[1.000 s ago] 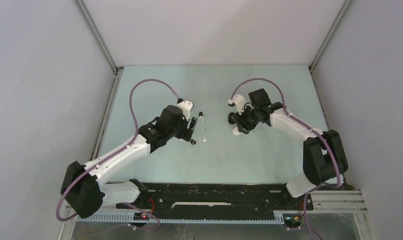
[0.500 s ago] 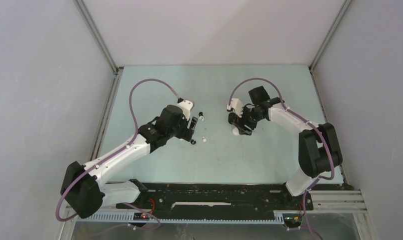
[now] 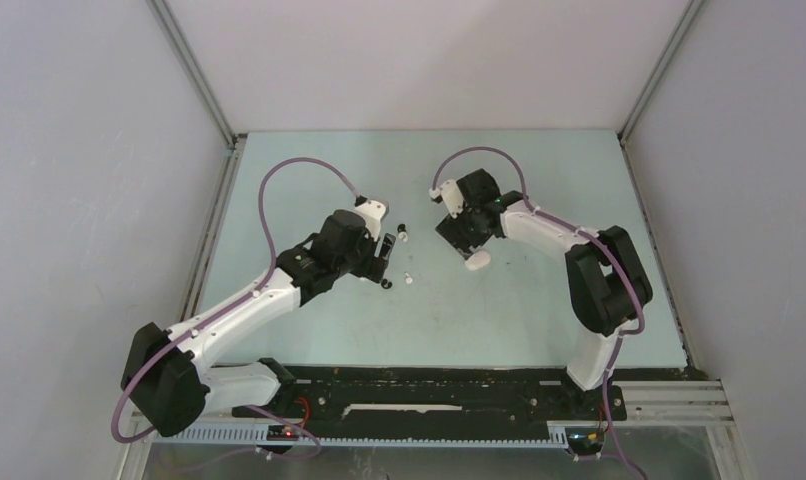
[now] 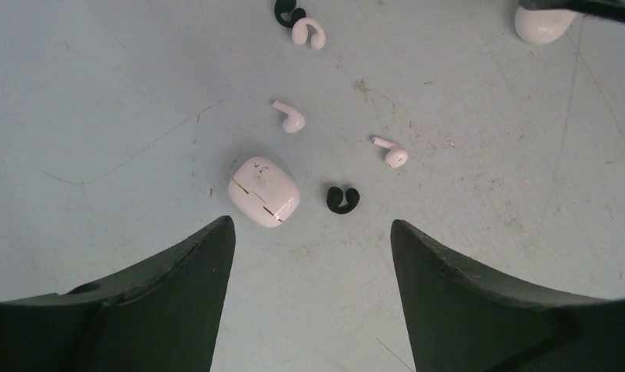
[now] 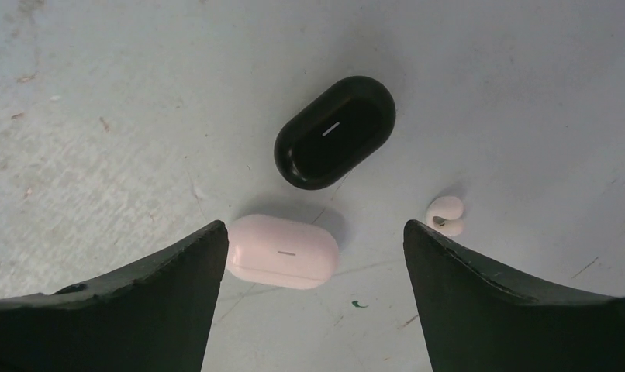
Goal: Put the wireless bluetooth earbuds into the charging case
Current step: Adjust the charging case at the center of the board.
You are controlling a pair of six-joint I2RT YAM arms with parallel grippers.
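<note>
**Left gripper** (image 4: 311, 229): fingers wide apart, holding nothing, poised over the table (image 4: 100, 93).
- Just ahead, nearer its left finger: square white case (image 4: 264, 191), lid shut, lying flat.
- Beside that case, about centred between the fingers: black hooked bud (image 4: 343, 198), loose on the surface and apart from the case.
- Further out: near white stemmed bud (image 4: 392, 152), then far white stemmed bud (image 4: 290, 116), each lying alone.
- Farthest: far black bud (image 4: 289, 13) and far white bud (image 4: 309, 32), close together; I cannot tell whether they touch.

**Right gripper** (image 5: 315, 229): fingers spread, clamped on nothing.
- Between the fingers, close by the left one: oval white case (image 5: 282, 251), shut. Contact with that finger cannot be judged; the right finger is well clear of it.
- Just beyond the right fingertip: lone white bud (image 5: 446, 215), loose.
- Further ahead: black case (image 5: 335, 132), shut, near the oval white case but not touching it.

**Progress, as judged:** barely begun. Every bud in view lies on the table and none sits in a case. All three cases look closed, so a lid has to come up before any bud can go in. After that each bud needs picking, matching to its case by colour and shape, and seating.

**In the way:** little clutter. The buds are small and lie flat, so they probably leave little for the fingers to catch. The black hooked bud lies close enough to the square white case that a grasp on either may nudge the other.
</note>
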